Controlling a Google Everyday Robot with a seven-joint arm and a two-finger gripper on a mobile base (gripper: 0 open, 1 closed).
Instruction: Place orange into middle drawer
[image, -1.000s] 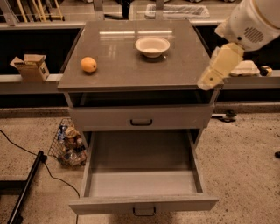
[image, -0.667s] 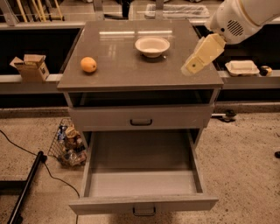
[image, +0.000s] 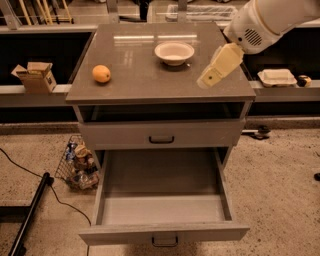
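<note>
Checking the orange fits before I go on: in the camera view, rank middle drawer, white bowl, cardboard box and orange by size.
1. middle drawer, by far largest, though nearest.
2. white bowl and cardboard box look alike; not ranked.
3. orange, smallest.
The gripper hovers over the tabletop's right front.

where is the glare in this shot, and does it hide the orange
Camera view: glare streaks the cabinet top behind the white bowl; the orange sits clear of it, plainly lit; the gripper hovers over the top's front right corner; the open middle drawer looks dimmer.
</note>
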